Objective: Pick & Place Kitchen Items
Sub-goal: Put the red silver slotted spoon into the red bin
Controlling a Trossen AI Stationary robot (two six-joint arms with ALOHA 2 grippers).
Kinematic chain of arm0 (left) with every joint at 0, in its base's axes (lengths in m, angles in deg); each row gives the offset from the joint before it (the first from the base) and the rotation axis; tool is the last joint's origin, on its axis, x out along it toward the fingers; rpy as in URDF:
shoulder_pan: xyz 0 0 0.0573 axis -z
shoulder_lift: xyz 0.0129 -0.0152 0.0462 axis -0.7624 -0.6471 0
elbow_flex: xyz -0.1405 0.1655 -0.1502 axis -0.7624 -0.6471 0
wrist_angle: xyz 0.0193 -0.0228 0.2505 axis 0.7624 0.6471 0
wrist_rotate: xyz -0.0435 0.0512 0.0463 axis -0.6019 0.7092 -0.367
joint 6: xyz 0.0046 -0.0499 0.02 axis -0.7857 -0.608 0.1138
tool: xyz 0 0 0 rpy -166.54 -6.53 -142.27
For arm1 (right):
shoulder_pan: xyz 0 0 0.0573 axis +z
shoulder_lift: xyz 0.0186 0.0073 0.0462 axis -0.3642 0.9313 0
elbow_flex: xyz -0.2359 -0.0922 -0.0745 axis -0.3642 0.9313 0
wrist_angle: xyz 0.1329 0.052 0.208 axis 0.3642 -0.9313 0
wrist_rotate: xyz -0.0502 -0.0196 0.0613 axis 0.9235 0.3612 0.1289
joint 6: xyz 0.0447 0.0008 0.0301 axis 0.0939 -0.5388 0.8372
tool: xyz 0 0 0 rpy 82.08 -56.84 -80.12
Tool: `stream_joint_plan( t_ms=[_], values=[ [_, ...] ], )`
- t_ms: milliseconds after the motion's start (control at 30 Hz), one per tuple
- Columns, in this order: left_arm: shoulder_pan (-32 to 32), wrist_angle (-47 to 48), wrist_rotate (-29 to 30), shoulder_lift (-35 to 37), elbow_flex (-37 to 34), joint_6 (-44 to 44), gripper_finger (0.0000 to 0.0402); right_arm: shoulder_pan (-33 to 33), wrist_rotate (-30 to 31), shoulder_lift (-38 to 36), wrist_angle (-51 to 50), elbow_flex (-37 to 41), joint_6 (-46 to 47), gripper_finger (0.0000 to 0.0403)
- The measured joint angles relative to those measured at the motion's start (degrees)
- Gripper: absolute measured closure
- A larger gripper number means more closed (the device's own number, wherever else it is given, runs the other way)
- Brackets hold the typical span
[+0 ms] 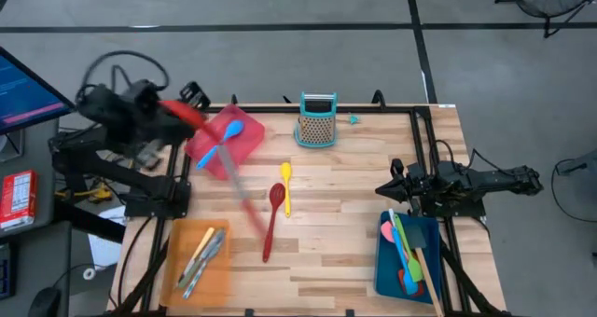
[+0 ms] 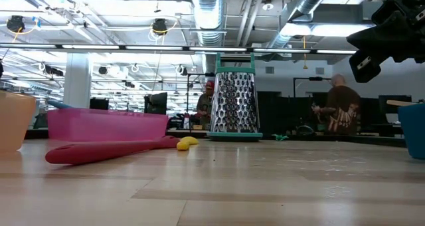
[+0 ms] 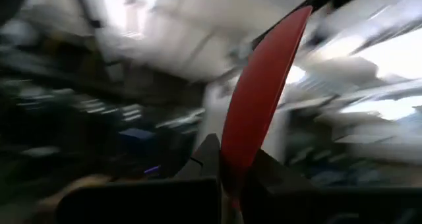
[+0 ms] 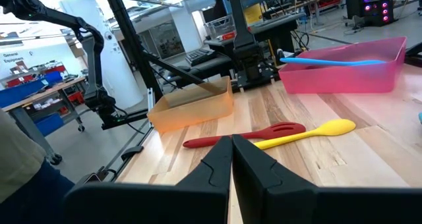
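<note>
A: Near edge of the table first. The orange tray (image 1: 200, 258) holds the silvery cutlery pieces (image 1: 203, 254), lying roughly parallel. The blue tray (image 1: 407, 258) on the right holds the spatulas (image 1: 407, 252), stacked lengthwise. Sorting by type appears to be the reason for each grouping.

B: Mid-table?

A: A red slotted spoon (image 1: 272, 221) and a yellow spoon (image 1: 285, 187) lie side by side on bare wood, between the trays, in no container. I judge these are still waiting to be placed.

B: Right arm?

A: Right gripper (image 4: 231, 159) is parked at the right edge of the table just above the blue tray, jaws pressed together, nothing between them. It faces the two loose spoons across the table.

B: Left arm?

A: Left gripper (image 1: 166, 112) sits off the far-left corner of the table, beside the pink tray (image 1: 244, 145). Its fingers are clamped tight on a red utensil (image 3: 264, 99), whose flat red blade stands up out of the jaws in the left wrist view. The arm is blurred. Likely the utensil is being carried to the pink tray, which already has a blue spoon (image 1: 225, 138) inside.

B: Far edge?

A: The box grater (image 1: 317, 121) stands upright, untouched, with a small teal item (image 1: 354, 119) just beside it.
</note>
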Motion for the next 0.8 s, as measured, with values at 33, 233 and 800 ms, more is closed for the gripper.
stream_joint_plan(
  t_ms=[33,233,800],
  values=[
    [-0.32,3.03,3.04,-0.02,0.0,3.34,0.04,0.01,0.0,-0.01,0.01,0.0,0.0,0.0393],
    [-0.82,18.03,28.39,-1.37,-0.07,22.73,0.04,0.0,0.0,-0.01,0.01,0.0,0.0,0.0393],
    [-2.05,3.08,65.82,-16.58,-0.07,102.24,0.04,-0.01,-0.01,-0.01,0.0,0.0,0.0,0.0393]
  ],
)
